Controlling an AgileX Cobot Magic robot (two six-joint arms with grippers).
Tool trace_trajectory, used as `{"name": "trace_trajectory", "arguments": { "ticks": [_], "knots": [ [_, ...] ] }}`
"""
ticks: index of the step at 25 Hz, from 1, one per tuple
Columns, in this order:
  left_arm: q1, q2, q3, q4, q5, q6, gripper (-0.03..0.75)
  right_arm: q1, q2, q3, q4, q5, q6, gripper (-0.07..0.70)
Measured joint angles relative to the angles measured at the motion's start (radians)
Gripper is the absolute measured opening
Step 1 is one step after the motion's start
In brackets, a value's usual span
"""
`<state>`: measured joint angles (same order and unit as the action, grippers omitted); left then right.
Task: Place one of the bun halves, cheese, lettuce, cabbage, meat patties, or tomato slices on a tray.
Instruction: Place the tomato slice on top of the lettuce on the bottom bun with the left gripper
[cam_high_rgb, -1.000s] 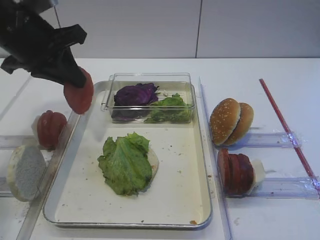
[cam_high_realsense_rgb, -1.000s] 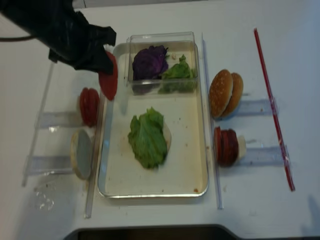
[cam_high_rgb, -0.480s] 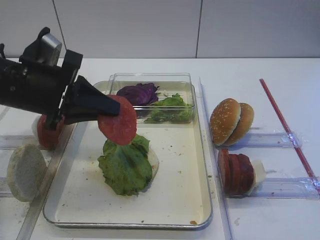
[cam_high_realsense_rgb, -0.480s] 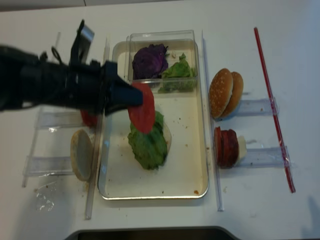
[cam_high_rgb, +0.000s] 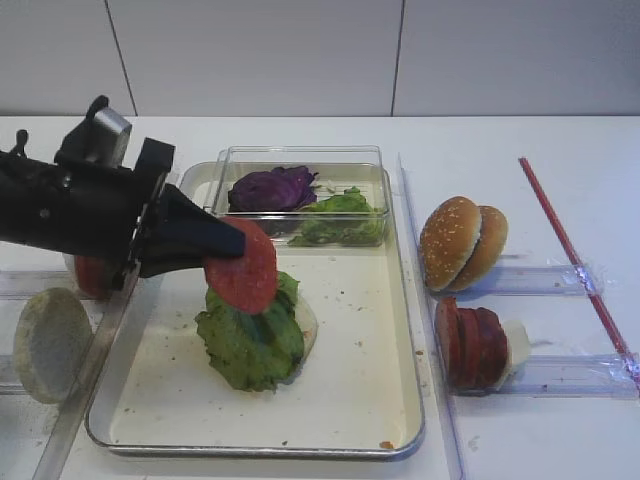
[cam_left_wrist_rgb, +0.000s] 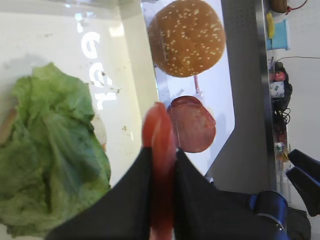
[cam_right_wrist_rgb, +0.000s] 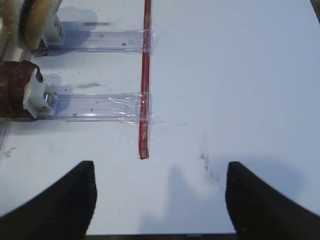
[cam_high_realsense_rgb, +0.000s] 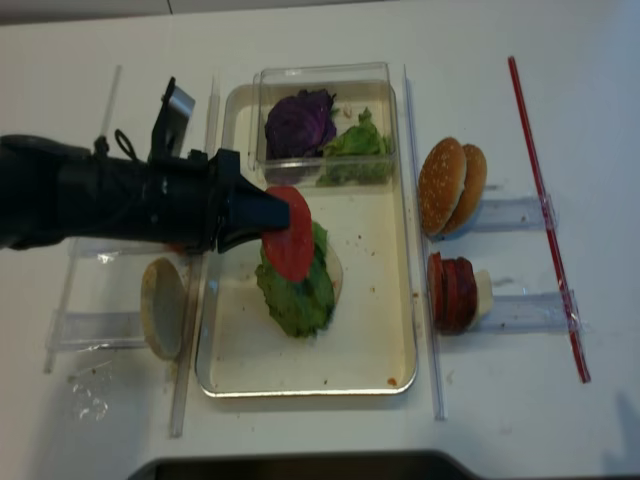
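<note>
From my station, nearest the camera is the tray (cam_high_rgb: 405, 330), its cream floor bare along the front edge. On the floor lies a lettuce leaf (cam_high_rgb: 250, 335) over a pale bun half, of which only the edge shows.

Directly above that leaf hangs the tomato slice (cam_high_rgb: 243, 268), held on edge and tilted. The left gripper (cam_high_rgb: 225, 242) is clamped on the slice's upper left rim; in the left wrist view the two dark fingers (cam_left_wrist_rgb: 131, 190) pinch the disc from both faces. I cannot tell whether the slice's lower edge touches the lettuce or hangs just above it.

Handling, as I judge it: the slice is light, thin and stiff enough to hold its shape from a rim grip, with smooth faces that could slip. A rim grip is suitable; a pinch nearer the centre would be steadier. The ruffled leaf is soft, so a slice released at a tilt may slide off.

To the right of the tray stand the meat patties (cam_high_rgb: 470, 345), then the bun halves (cam_high_rgb: 462, 242).

The right gripper (cam_right_wrist_rgb: 160, 200) hovers over bare table, jaws spread and empty.

Farthest, a clear box (cam_high_rgb: 230, 158) holds cabbage (cam_high_rgb: 272, 188) and more lettuce.
</note>
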<state>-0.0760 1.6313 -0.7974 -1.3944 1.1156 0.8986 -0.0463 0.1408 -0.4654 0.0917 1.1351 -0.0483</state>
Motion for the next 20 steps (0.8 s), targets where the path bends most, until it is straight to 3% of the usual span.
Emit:
{"name": "trace_trajectory", "arguments": {
  "ticks": [9, 20],
  "knots": [
    [-0.057, 0.097, 0.000, -0.060, -0.024, 0.043, 0.041, 0.000, 0.000, 0.000, 0.000, 0.000, -0.003, 0.549],
    [-0.079, 0.137, 0.000, -0.083, -0.120, 0.087, 0.040, 0.000, 0.000, 0.000, 0.000, 0.000, -0.003, 0.549]
  ]
}}
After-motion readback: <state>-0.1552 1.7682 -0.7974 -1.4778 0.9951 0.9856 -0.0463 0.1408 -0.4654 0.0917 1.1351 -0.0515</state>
